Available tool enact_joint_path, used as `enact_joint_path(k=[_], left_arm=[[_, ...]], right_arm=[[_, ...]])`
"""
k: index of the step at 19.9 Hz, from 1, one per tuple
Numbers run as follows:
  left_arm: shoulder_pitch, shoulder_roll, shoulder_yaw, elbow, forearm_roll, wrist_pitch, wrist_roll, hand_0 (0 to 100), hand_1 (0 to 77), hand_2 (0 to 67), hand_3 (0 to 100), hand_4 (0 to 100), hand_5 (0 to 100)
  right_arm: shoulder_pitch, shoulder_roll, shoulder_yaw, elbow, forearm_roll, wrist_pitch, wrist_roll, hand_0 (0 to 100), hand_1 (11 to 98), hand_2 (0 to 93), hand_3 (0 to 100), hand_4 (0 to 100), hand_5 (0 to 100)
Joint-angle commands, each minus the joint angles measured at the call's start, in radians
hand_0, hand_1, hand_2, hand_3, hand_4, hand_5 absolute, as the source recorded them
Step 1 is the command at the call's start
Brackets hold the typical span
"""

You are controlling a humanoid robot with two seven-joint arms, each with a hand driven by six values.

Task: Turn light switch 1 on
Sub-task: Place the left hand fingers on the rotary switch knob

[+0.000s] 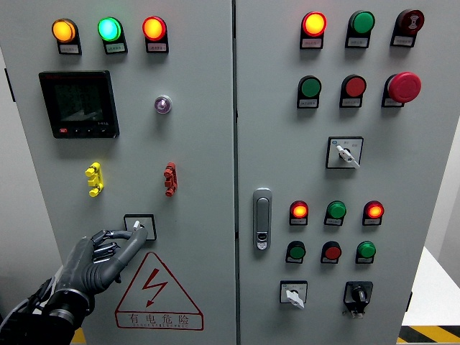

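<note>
Grey metal left robot hand (108, 253) pinches the small white lever of the square switch (139, 226).

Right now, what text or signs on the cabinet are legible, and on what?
"有电危险" under a lightning bolt: red triangle warning sign, lower left door, beside the left hand.
Wave-like symbol, no words: dark red button, top right.
Small label plates under lamps and buttons: too small to read.
Meter screen: unreadable.
</note>
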Motion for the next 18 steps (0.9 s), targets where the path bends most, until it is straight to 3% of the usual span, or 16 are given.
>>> enact_joint_path(k=[1,6,18], left_arm=[[-0.001,-0.001,0.004,0.004,0.000,0.004,0.001,0,53.5,44.8,93,100,88],[-0.001,-0.002,0.013,0.007,0.000,0.038,0.001,0,53.3,44.9,93,100,89],[-0.023,-0.002,0.022,0.017,0.001,0.041,0.040,0,54.5,47.0,96,100,92]], right_arm=[[0.000,0.0001,0.000,0.001,0.000,0.000,0.000,0,19.6,0.0,19,19,11],[0.000,0.0001,0.000,0.001,0.000,0.000,0.000,0,19.6,0.0,19,19,11],[0.000,0.0001,0.000,-0.001,0.000,0.000,0.000,0,19.6,0.0,19,19,11]])
